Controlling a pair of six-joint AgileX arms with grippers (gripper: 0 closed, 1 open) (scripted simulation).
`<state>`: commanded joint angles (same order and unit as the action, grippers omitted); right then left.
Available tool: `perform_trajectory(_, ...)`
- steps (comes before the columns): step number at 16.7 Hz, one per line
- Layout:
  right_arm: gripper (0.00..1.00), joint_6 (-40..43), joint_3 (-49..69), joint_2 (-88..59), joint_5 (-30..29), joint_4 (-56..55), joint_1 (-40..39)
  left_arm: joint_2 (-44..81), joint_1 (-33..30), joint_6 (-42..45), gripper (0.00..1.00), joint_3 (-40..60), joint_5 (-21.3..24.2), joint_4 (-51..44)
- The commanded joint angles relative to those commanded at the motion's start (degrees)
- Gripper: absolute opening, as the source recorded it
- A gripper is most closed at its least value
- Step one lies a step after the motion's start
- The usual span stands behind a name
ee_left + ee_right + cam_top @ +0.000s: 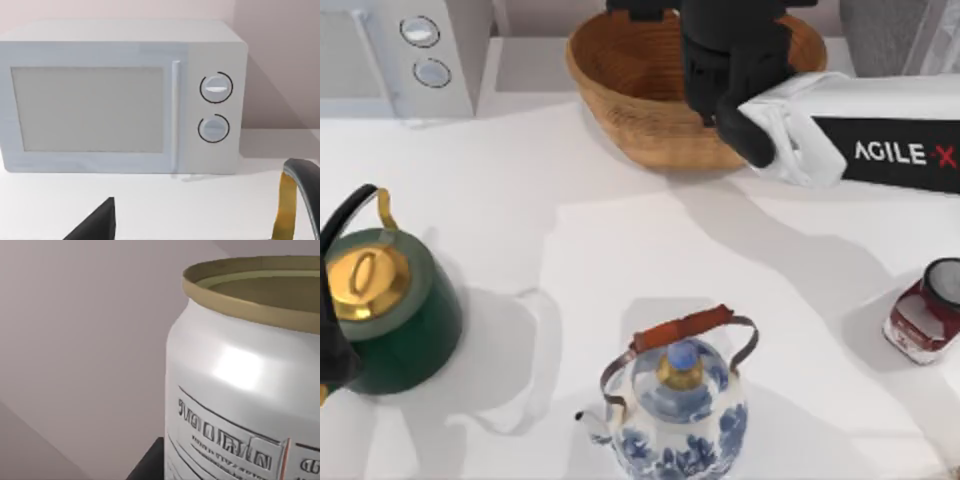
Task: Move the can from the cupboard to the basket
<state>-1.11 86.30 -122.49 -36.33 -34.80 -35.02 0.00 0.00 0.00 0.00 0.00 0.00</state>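
Note:
The tan wicker basket point(640, 90) stands at the back of the table, centre. My right gripper point(718, 70) hangs over the basket's right half, its black body covering whatever lies under it in the top view. In the right wrist view the silver-white can point(240, 385) with a gold rim sits very close against the gripper, and one dark finger point(150, 467) shows beside it; the gripper is shut on the can. A part of the grey cupboard point(885, 30) shows at the back right corner. My left gripper point(332, 350) is parked at the left edge by the green kettle.
A white microwave point(410, 50) point(120, 95) stands at the back left. A green kettle with a gold lid point(390, 310) sits front left, a blue-and-white kettle point(675, 410) front centre, and a dark red jar point(930, 310) at the right edge.

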Motion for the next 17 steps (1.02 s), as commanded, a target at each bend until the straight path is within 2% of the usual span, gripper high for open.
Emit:
perform_trajectory(7,0.00,0.1,3.6,-2.7,0.9,0.1,0.9,0.0,0.0,0.0,1.00,0.0,0.0,0.0)
perform_trajectory(17,0.75,0.1,3.6,-2.7,0.9,0.1,0.9,0.0,0.0,0.0,1.00,0.0,0.0,0.0)
